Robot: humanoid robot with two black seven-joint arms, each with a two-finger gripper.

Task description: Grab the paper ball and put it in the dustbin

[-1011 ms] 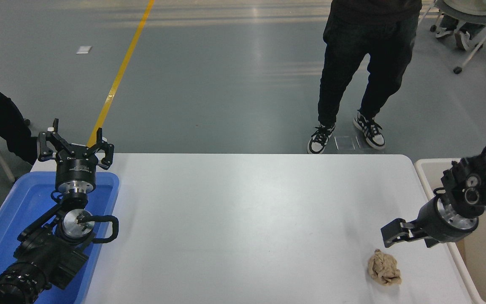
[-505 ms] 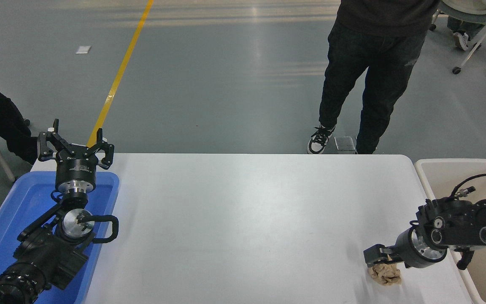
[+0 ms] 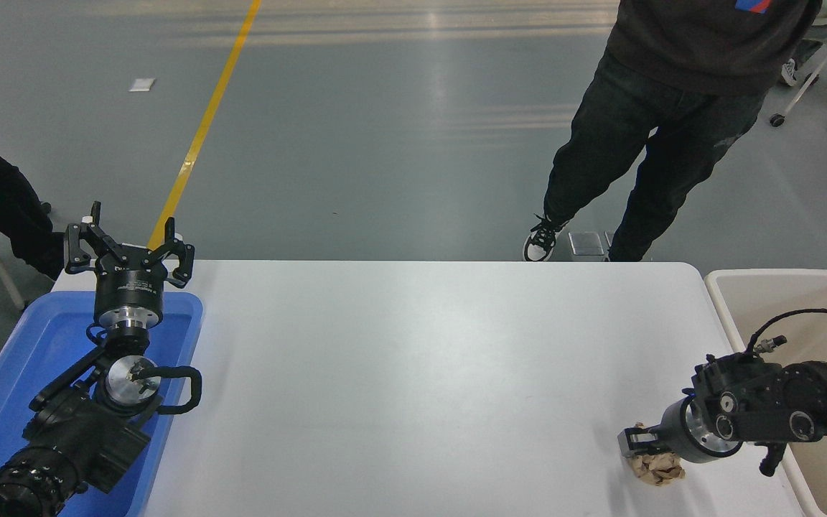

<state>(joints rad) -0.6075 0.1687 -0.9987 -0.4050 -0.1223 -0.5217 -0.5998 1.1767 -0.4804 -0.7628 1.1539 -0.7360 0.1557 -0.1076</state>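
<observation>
The tan-brown crumpled paper ball (image 3: pixel 659 469) lies on the white table (image 3: pixel 413 373) near its front right corner. My right gripper (image 3: pixel 637 442) comes in from the right edge, lies low and points down. It sits right on the ball's upper part and hides it. It grips the ball. The cream-beige dustbin (image 3: pixel 719 304) stands just past the table's right edge, and my right arm reaches across its opening. My left gripper (image 3: pixel 128 244) is open and empty, parked at the left.
A shallow blue tray (image 3: pixel 11 373) sits under my left arm at the table's left end. A person in dark clothes (image 3: pixel 643 143) stands beyond the far right edge. A yellow floor line runs at the far left.
My right gripper has come almost straight down from above the table onto the paper ball. The person at the far side has shifted to the right. My left arm has not moved.
</observation>
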